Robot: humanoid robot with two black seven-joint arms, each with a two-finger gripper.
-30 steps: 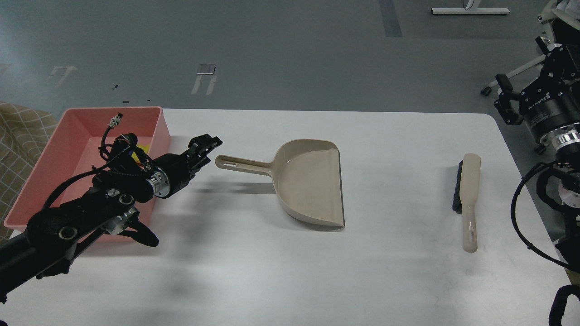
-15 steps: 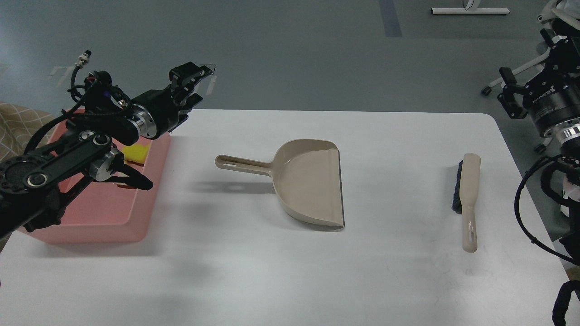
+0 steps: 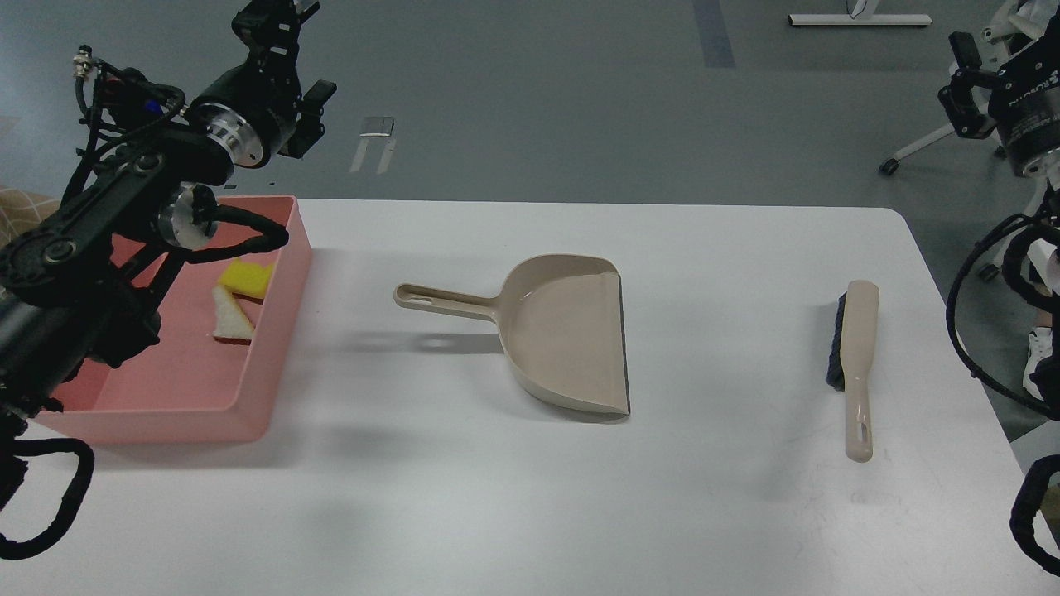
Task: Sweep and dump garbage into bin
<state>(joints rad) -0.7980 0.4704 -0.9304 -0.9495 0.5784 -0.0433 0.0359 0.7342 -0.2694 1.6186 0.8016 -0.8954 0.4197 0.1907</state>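
Left arm (image 3: 124, 190) higher — (bin (image 3: 273, 348) uncovered)

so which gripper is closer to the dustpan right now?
Left. The left gripper is raised beyond the pink bin, up-left of the dustpan. The right gripper is raised off the table's far-right corner, farther away.

The black left arm is covering the left wall and much of the floor of the shallow pink plastic bin (image 3: 277, 331), and the bin's far left corner is lying behind it. The left gripper (image 3: 277, 16) is reaching the top edge of the head view, and its jaws are apart. The right gripper (image 3: 965, 70) is showing large at the top right edge, its fingers separable. The black bristles of the beige brush (image 3: 857, 364) are mostly lying hidden behind its back. The yellow sponge piece (image 3: 247, 279) is showing no dark side from here.
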